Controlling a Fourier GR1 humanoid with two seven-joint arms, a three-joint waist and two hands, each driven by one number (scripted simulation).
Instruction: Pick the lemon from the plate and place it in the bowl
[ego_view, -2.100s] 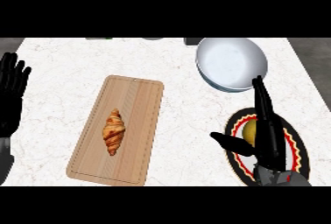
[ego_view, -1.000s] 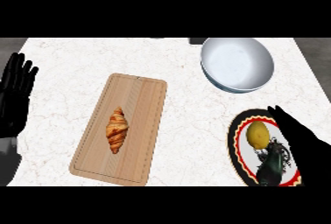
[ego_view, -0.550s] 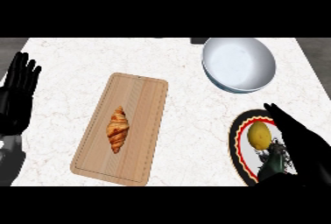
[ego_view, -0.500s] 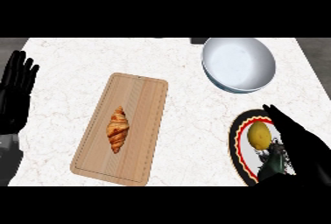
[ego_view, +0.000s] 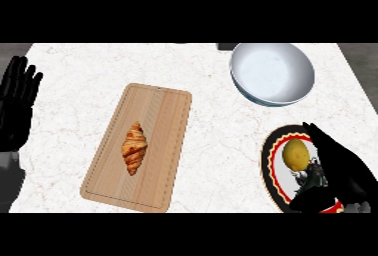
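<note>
no readable text, labels or numbers anywhere.

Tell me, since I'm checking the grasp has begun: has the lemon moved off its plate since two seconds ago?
No. The lemon still lies on the plate, below the bowl. Only the right hand shifted, from over it to its right side.

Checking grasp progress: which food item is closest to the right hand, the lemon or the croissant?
The lemon, on the plate right beside the right hand. The croissant lies far off on the cutting board.

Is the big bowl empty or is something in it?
Empty. The bowl shows only its bare inside; the lemon sits on the plate.
</note>
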